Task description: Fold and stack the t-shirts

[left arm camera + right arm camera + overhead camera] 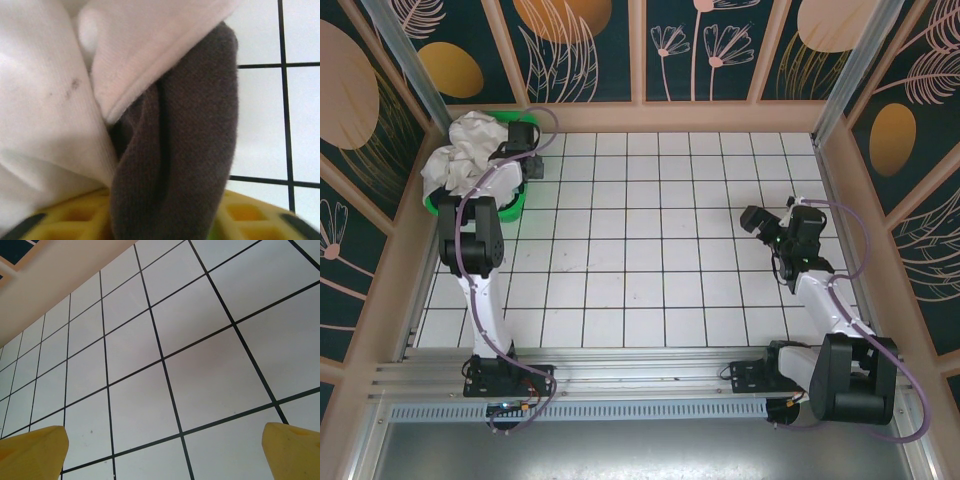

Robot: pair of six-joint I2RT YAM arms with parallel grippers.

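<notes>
Top external view: the left arm rises from its base at the near edge, bends at a dark elbow, and reaches forward into the far-left corner. There the left gripper (523, 131) sits at the right side of a heap of crumpled white shirts (463, 152). The heap fills a green basket (512, 206) and bulges above its rim. The right arm leans from its near-right base up and inward. Its right gripper (758, 218) points left, above the right part of the tiled table (650, 250), well apart from the basket.

Left wrist view: white shirts (45, 100) press close against the lens. A fold of dark cloth (180, 150) hangs down between the yellow fingers (250, 212) of the left gripper (160, 222). I cannot tell whether the jaws pinch that fold or stand apart around it.

Right wrist view: the right gripper (162, 452) has its jaws wide apart, with one yellow fingertip in each lower corner. Bare tiles of the table (200, 365) lie beneath, and nothing is between the jaws.
</notes>
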